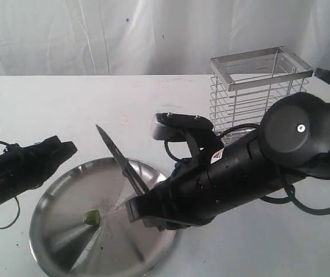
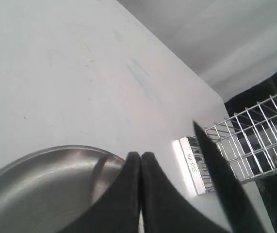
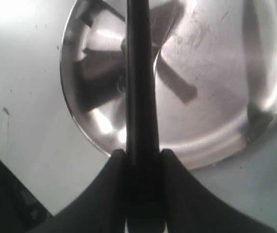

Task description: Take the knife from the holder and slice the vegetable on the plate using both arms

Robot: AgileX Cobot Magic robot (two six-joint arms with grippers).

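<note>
the plate [image 1: 44, 245] lies on the white table [image 1: 153, 98] at the near edge of the scene, and all other things are placed here by it. inside the plate, a little left of its middle, sits the vegetable [image 1: 91, 217], one small green piece, and nothing touches it. over the right half of the plate hangs the right gripper [image 1: 137, 201], at the end of the bulky right arm [image 1: 240, 167], which stretches in from beyond the plate on its right. its jaws are clamped on the black handle of the knife [image 1: 118, 154] (the right wrist view shows it well: one finger [image 3: 116, 167] on each side of the handle, pressed against it). the dark blade rises tilted out of the grip, away and to the left, so the tip stands above the far rim of the plate, well apart from the vegetable. just left of the plate, near its far-left rim, is the left gripper [image 1: 66, 149]. its jaws are together with nothing between them, as the left wrist view shows by the two fingertips [image 2: 133, 162] touching each other. whether this gripper touches the table cannot be told. farther away, behind the plate and to its right, the holder [image 1: 257, 92] stands upright on the table, its lower part hidden by the right arm. behind everything hangs a white cloth [image 1: 95, 34].
</note>
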